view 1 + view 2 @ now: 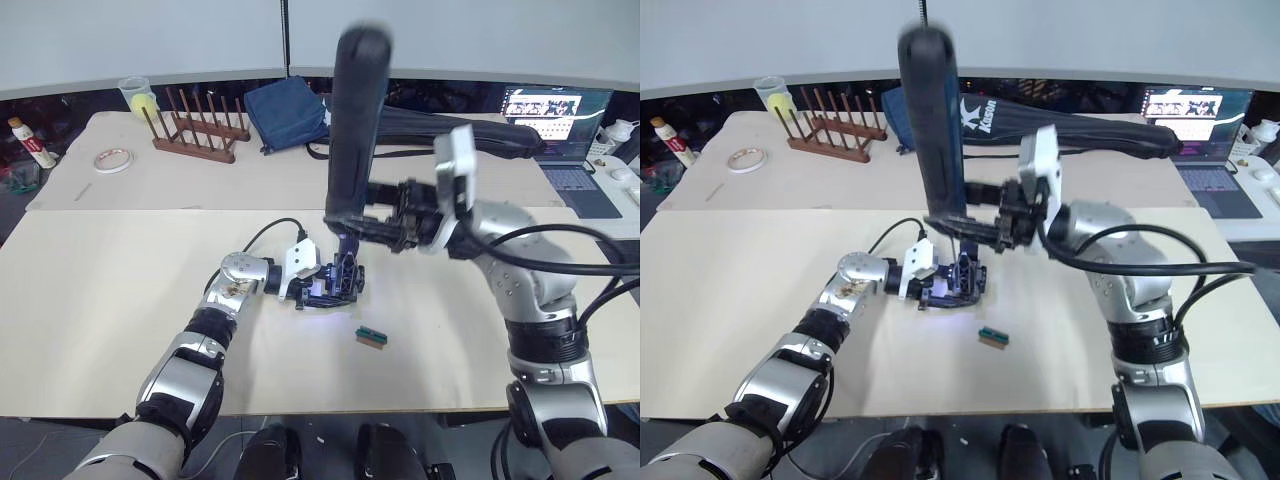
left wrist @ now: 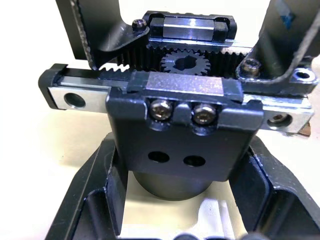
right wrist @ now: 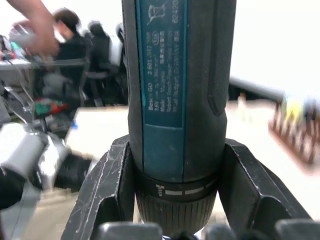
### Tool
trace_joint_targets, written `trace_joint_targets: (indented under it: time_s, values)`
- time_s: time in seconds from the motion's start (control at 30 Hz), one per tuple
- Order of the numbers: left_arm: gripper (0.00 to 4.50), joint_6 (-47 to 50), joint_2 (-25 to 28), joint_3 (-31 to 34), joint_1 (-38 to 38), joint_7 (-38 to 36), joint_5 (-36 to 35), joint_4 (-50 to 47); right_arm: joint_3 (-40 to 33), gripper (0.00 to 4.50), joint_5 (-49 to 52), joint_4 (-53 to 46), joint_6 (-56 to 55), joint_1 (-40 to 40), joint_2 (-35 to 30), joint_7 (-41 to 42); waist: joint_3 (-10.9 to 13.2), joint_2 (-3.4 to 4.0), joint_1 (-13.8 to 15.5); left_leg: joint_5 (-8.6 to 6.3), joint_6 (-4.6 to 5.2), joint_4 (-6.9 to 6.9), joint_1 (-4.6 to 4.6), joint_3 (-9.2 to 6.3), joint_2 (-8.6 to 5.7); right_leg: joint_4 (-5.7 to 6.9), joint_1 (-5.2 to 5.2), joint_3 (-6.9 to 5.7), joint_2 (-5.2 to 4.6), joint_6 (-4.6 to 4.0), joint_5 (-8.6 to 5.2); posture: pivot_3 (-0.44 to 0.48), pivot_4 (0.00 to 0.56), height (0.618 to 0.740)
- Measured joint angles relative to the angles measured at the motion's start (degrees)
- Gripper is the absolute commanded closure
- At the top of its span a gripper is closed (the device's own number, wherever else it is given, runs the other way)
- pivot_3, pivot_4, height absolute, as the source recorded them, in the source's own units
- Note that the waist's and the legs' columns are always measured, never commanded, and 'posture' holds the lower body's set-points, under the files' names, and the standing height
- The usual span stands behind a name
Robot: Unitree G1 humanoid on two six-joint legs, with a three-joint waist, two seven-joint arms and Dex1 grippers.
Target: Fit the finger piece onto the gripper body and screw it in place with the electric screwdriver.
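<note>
Clamping electric screwdriver (image 1: 355, 120) upright, right gripper (image 1: 352, 222), left gripper (image 1: 322, 287) pinching gripper body (image 1: 340, 282) beneath

Upright electric screwdriver (image 1: 355, 125) bit is above gripper body (image 1: 338, 282).

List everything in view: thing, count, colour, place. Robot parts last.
electric screwdriver: 1, dark blue-black, upright over the gripper body, in the right gripper
gripper body: 1, black, table centre, in the left gripper
small piece: 1, green and red, on the table just right of the gripper body
wooden rack: 1, brown, far table, left
tape roll: 1, white, far table, left of the rack
cup: 1, clear with yellow inside, behind the rack
bottle: 1, white with red, far left
blue bag: 1, far table, centre
long black bag: 1, far table
laptop: 1, dark, open, far right
left gripper: shut on the gripper body
right gripper: shut on the electric screwdriver
</note>
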Motion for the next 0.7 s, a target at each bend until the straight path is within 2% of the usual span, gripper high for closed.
trace_joint_targets:
  time_s: [0.3, 0.33, 0.4, 0.43, 0.47, 0.57, 0.7]
  values:
    - [2.22, 0.63, -0.07, 0.08, 0.0, 0.21, 0.04, 0.03, -1.0, 2.59, 2.85, -2.2, 3.58, -0.56, 0.04, -1.54, 0.01, -0.02, -0.03, -0.02, 0.04, 0.02, 0.01, 0.0, 0.0, -0.01, 0.02, 0.0, 0.0, 0.0, 0.02, 0.0, 0.15, 0.74]
    - [1.42, 1.17, -0.08, 0.08, -0.07, 0.23, 0.04, 0.0, -1.23, 2.59, 4.6, -2.35, 4.93, -0.57, 0.03, -2.26, 0.01, -0.02, -0.02, -0.02, 0.04, 0.03, 0.01, 0.0, 0.0, 0.0, 0.02, 0.0, 0.0, 0.0, 0.02, 0.0, 0.15, 0.74]
    - [0.83, 2.36, 0.15, 0.03, -0.2, 0.5, 0.32, -0.01, -2.19, 2.59, 8.31, -3.36, 7.82, -0.83, 0.09, -3.91, 0.01, -0.02, -0.03, -0.02, 0.04, 0.04, 0.01, 0.0, 0.01, 0.01, 0.02, 0.0, 0.0, -0.01, 0.03, 0.0, 0.15, 0.74]
    - [0.32, 3.7, 1.05, 0.07, 0.01, 0.45, 0.43, 0.01, -3.18, 2.59, 10.91, -4.21, 9.67, -1.46, 0.06, -5.07, 0.03, -0.05, -0.07, -0.02, 0.04, 0.03, -0.05, 0.0, 0.02, 0.03, -0.06, 0.01, 0.0, -0.01, 0.03, 0.0, 0.15, 0.74]
    - [0.0, 4.07, 1.68, 0.36, 0.12, 0.23, 0.18, -0.21, -4.11, 2.59, 12.69, -4.83, 10.63, -2.0, -0.09, -5.72, 0.03, -0.05, -0.12, -0.02, 0.04, 0.03, -0.09, 0.0, 0.03, 0.03, -0.12, 0.01, 0.0, -0.03, 0.04, 0.0, 0.15, 0.74]
    - [0.0, 6.13, 4.21, 0.62, 0.67, -0.93, -0.08, -2.82, -5.98, 2.59, 17.02, -6.47, 12.81, -2.87, -1.0, -7.0, 0.03, -0.04, -0.17, 0.01, -0.01, -0.02, -0.13, 0.01, 0.04, 0.02, -0.17, 0.01, 0.03, -0.03, 0.03, 0.0, 0.15, 0.74]
    - [0.0, 11.16, 11.32, 1.87, 6.27, -5.86, -3.05, -15.39, -6.76, 2.59, 21.78, -8.89, 15.82, -1.35, -4.05, -6.99, 0.03, -0.03, -0.25, 0.03, -0.04, -0.03, -0.21, 0.07, 0.06, 0.0, -0.24, 0.04, 0.03, -0.03, 0.03, 0.0, 0.15, 0.74]
